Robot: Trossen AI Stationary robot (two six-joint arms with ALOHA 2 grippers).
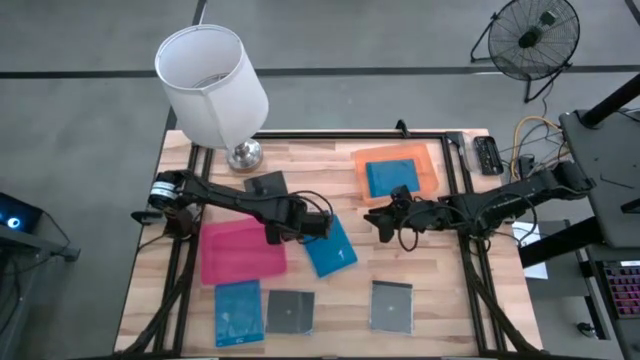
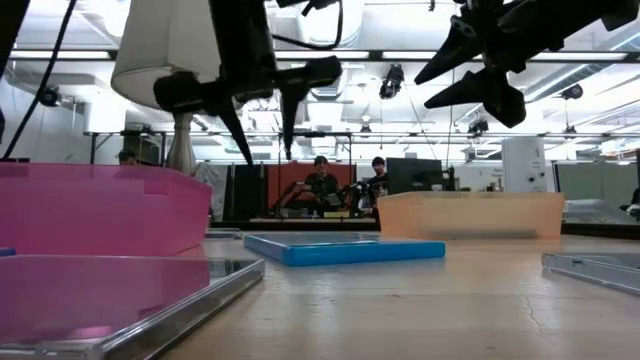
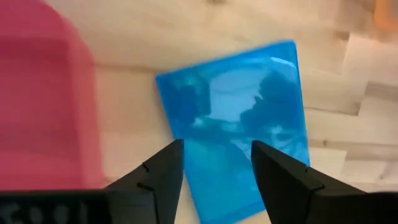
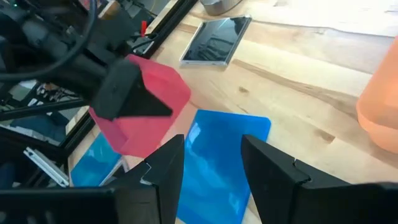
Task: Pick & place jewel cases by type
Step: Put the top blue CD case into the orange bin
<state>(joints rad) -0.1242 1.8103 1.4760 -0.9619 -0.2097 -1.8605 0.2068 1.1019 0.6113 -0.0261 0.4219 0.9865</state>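
Note:
A translucent blue jewel case lies flat on the wooden table at its middle, beside the pink tray. My left gripper hangs above that case's edge nearest the pink tray, pointing steeply down, open and clear of the blue case. My right gripper hovers part shut near the orange tray, aimed toward the same blue case. A second blue case lies inside the orange tray. Another blue case and two grey cases lie along the near edge. A dark case lies toward the far side.
A white lamp with a metal foot stands at the table's far left corner. A black frame runs around the table. People sit in the room beyond the far edge. Bare wood lies between the middle blue case and the near row.

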